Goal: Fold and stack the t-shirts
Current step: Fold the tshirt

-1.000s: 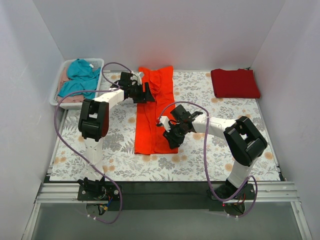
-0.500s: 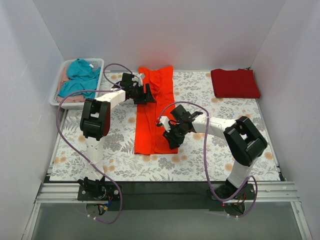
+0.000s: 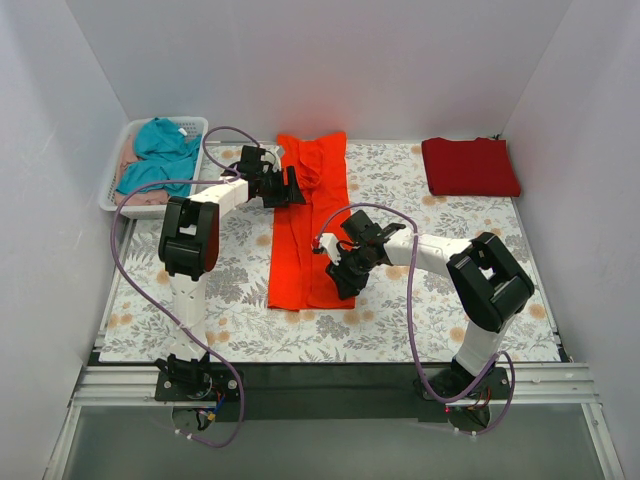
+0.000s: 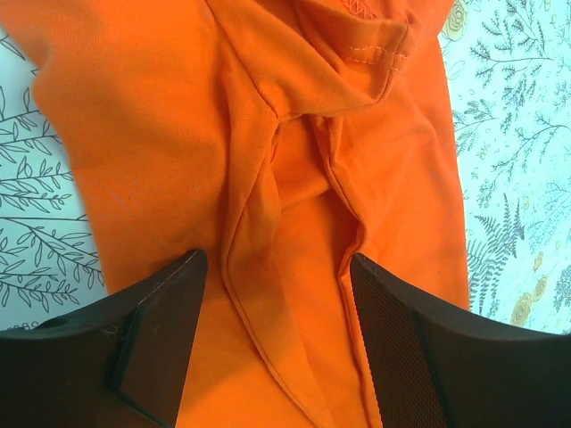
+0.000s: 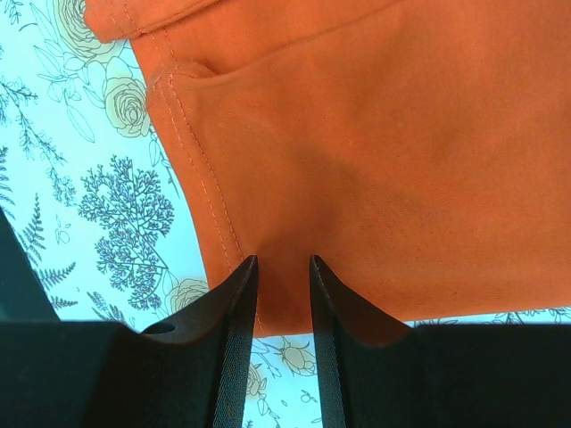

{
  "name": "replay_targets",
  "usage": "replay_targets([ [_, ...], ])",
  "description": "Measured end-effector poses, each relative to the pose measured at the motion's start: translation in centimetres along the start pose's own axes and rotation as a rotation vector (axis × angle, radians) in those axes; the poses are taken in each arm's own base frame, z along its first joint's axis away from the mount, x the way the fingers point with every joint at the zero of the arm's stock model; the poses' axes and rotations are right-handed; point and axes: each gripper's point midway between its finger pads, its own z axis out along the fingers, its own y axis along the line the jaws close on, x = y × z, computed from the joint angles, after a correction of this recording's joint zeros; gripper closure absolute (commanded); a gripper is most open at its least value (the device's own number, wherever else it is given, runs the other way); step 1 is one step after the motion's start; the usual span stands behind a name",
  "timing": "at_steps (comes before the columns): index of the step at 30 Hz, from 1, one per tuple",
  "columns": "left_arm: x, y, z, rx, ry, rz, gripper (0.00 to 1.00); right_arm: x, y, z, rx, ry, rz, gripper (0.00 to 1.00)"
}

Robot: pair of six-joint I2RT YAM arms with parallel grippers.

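The bright orange-red t-shirt [image 3: 305, 225] lies folded into a long strip down the middle of the floral cloth. My left gripper [image 3: 291, 186] is open over its upper left part, with the fingers wide apart astride creased fabric [image 4: 294, 178] in the left wrist view [image 4: 272, 303]. My right gripper [image 3: 341, 277] is at the shirt's lower right corner. In the right wrist view [image 5: 281, 276] its fingers stand a narrow gap apart over the hem [image 5: 285, 303], and the fabric there lies flat, not pinched. The crimson t-shirt [image 3: 470, 166] lies folded at the back right.
A white basket [image 3: 112, 180] at the back left holds a teal garment [image 3: 160, 150] and a pale pink one [image 3: 128, 160]. White walls close in the left, back and right sides. The floral cloth [image 3: 200, 300] covers the table.
My left gripper has shifted slightly left over the shirt's upper part. The shirt's lower end has crept a little left. My right gripper has barely moved.
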Motion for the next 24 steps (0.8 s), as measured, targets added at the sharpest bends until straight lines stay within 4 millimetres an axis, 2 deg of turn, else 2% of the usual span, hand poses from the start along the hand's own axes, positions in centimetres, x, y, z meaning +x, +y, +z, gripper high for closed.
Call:
replay_targets([
  [9,0.2,-0.7,0.0,0.029,0.010,-0.002,0.37,0.0,0.1,0.1,-0.008,-0.001,0.001,0.64],
  [24,1.6,-3.8,1.1,0.081,0.042,0.068,0.39,-0.1,0.3,0.2,-0.026,-0.004,0.007,0.64],
])
